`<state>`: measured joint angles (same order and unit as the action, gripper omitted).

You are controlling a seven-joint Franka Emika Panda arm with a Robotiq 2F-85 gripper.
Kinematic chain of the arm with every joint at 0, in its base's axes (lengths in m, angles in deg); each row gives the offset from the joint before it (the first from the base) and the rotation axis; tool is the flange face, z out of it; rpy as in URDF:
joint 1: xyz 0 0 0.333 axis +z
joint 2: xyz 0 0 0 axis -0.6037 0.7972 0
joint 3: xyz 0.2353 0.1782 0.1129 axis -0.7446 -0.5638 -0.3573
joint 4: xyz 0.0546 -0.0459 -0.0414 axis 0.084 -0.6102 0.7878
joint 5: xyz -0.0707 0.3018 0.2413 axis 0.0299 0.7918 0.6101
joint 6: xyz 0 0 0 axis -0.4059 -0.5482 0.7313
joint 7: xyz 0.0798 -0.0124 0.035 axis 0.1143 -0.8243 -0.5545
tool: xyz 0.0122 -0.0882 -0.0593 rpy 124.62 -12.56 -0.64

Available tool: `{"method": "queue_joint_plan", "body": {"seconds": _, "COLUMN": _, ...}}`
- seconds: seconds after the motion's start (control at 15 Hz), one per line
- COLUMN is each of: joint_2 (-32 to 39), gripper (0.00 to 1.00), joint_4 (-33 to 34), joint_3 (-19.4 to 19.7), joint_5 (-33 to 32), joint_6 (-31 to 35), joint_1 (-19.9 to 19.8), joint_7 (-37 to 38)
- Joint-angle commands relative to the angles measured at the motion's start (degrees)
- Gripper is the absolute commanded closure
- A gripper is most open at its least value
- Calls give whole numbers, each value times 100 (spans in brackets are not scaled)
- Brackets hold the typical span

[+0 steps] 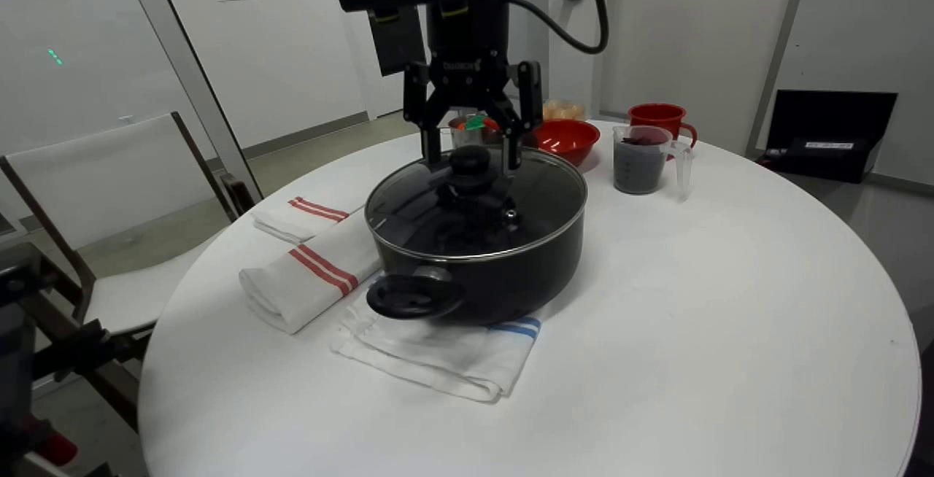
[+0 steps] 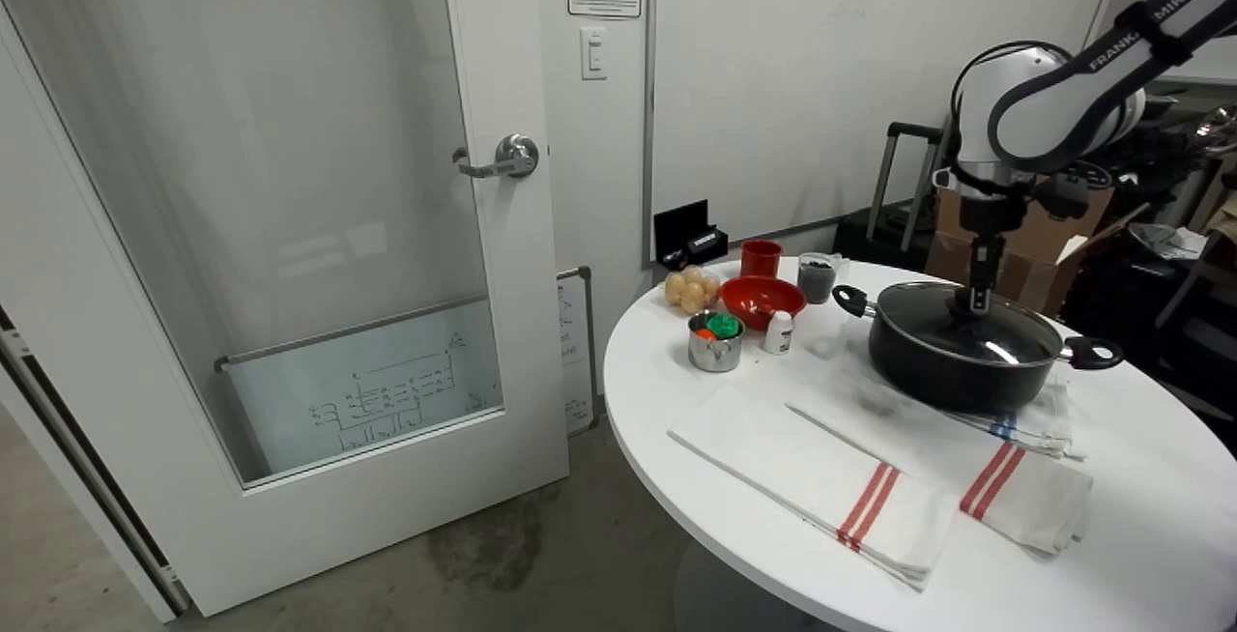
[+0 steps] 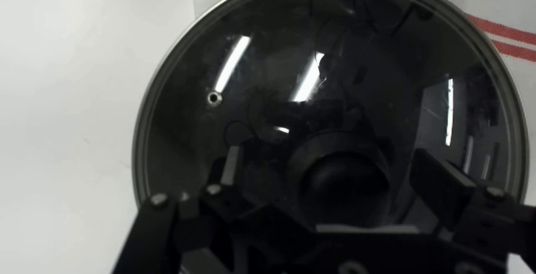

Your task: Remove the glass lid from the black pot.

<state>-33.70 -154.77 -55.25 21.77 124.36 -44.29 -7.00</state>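
The glass lid sits flat on the black pot, its metal rim along the pot's edge. In an exterior view the lid and pot show with both side handles. My gripper points straight down over the lid, fingers open on either side of the black knob, with a gap on each side. In the wrist view the knob lies between the open fingertips, nearer the right one, and the lid fills most of the picture. The pot's inside is dark behind the glass.
The pot stands partly on a white towel with blue stripes. Red-striped towels lie beside it. A red bowl, red mug, measuring cup, metal cup and white bottle stand on the round table.
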Motion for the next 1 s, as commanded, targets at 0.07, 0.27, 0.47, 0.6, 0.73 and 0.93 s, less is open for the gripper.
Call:
{"method": "queue_joint_plan", "body": {"seconds": 0.07, "joint_2": 126, "gripper": 0, "joint_4": 146, "joint_3": -77, "joint_5": -32, "joint_6": 271, "joint_1": -112, "joint_7": -115}}
{"method": "queue_joint_plan", "body": {"seconds": 0.27, "joint_2": 133, "gripper": 0, "joint_4": 134, "joint_3": -102, "joint_5": -4, "joint_6": 368, "joint_1": -139, "joint_7": -135}}
{"method": "queue_joint_plan", "body": {"seconds": 0.47, "joint_2": 125, "gripper": 28, "joint_4": 122, "joint_3": -153, "joint_5": 29, "joint_6": 356, "joint_1": -174, "joint_7": -177}}
{"method": "queue_joint_plan", "body": {"seconds": 0.6, "joint_2": 119, "gripper": 31, "joint_4": 116, "joint_3": -173, "joint_5": 30, "joint_6": 361, "joint_1": -187, "joint_7": -178}}
{"method": "queue_joint_plan", "body": {"seconds": 0.73, "joint_2": 106, "gripper": 44, "joint_4": 101, "joint_3": -184, "joint_5": 31, "joint_6": 376, "joint_1": -197, "joint_7": -176}}
{"method": "queue_joint_plan", "body": {"seconds": 0.93, "joint_2": 70, "gripper": 68, "joint_4": 88, "joint_3": -228, "joint_5": 43, "joint_6": 392, "joint_1": -199, "joint_7": -180}}
